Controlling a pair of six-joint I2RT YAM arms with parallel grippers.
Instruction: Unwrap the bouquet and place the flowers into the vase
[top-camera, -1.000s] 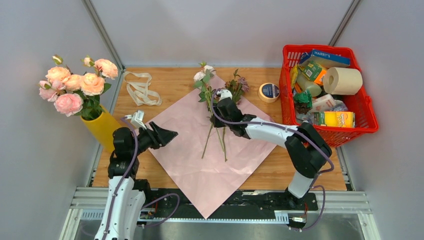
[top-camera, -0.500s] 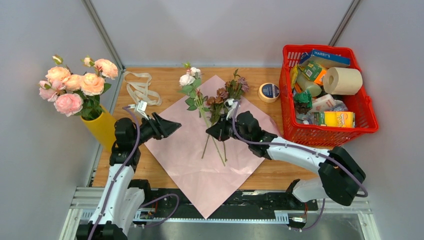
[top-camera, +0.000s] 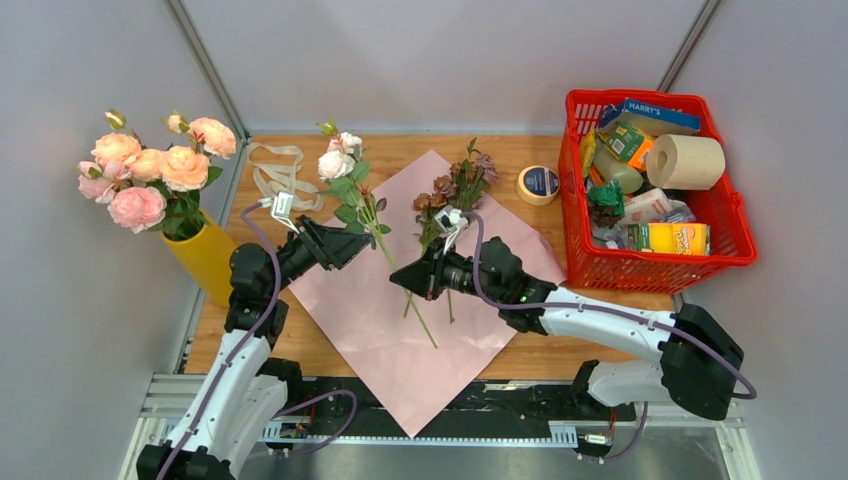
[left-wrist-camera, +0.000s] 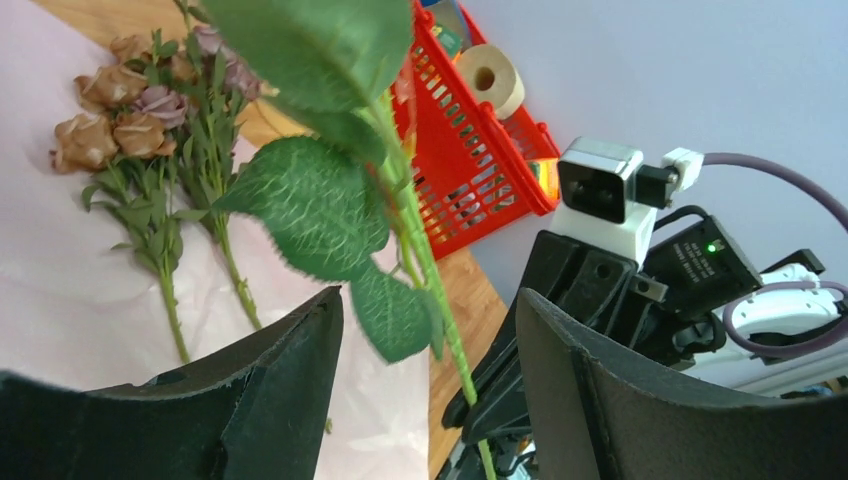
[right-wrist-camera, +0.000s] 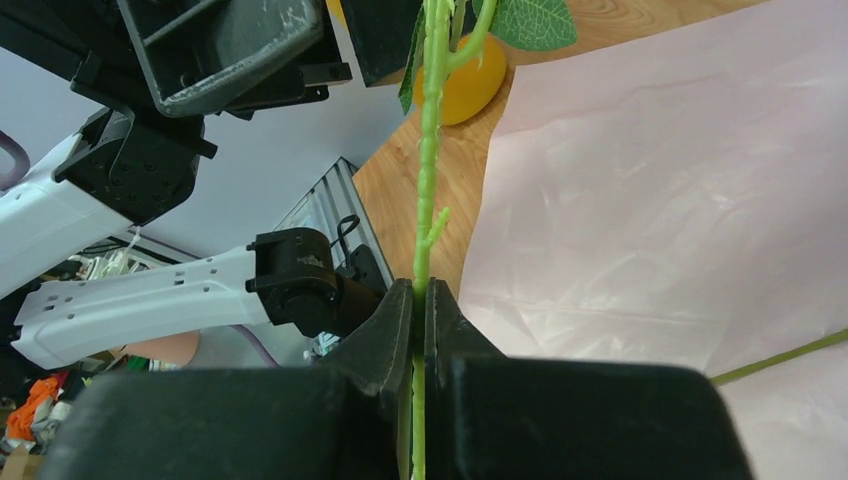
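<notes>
The bouquet lies unwrapped, its pink paper (top-camera: 400, 330) spread flat on the table. My right gripper (top-camera: 400, 282) (right-wrist-camera: 420, 298) is shut on the green stem (right-wrist-camera: 429, 160) of one flower, whose pale pink rose heads (top-camera: 338, 162) are held up and tilted to the left. My left gripper (top-camera: 358, 243) (left-wrist-camera: 430, 340) is open, and the stem (left-wrist-camera: 440, 310) and its leaves (left-wrist-camera: 310, 205) pass between the jaws untouched. Brownish-mauve flowers (top-camera: 452, 192) (left-wrist-camera: 105, 120) lie on the paper. The yellow vase (top-camera: 205, 255) (right-wrist-camera: 465, 85) stands at the left edge holding several pink and peach flowers (top-camera: 150, 175).
A cream ribbon (top-camera: 283, 178) lies at the back left. A tape roll (top-camera: 540, 183) sits beside a red basket (top-camera: 655, 268) (left-wrist-camera: 470, 160) filled with groceries and a paper roll at the right. Grey walls close in the table on both sides.
My right gripper carried the flower left and toward me, above the paper, until its stem came between the left jaws. The left gripper rose a little and opened slightly wider.
</notes>
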